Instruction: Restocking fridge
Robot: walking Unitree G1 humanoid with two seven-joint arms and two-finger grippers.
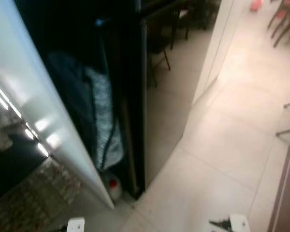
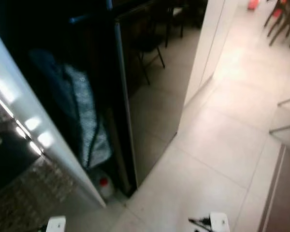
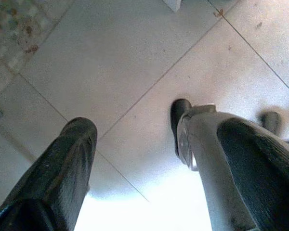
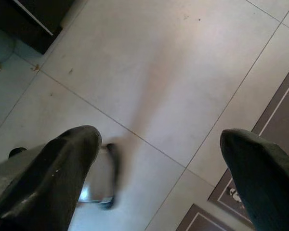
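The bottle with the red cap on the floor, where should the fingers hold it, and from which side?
Probably the neck just under the red cap of the bottle, coming from above and from the open floor. It seems upright in the narrow gap between the white door and the dark cabinet edge, so its sides look blocked.

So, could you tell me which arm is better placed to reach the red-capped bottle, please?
Left, probably: the red-capped bottle sits low on the robot's left side, nearer the left gripper, whose jaws are open and empty.
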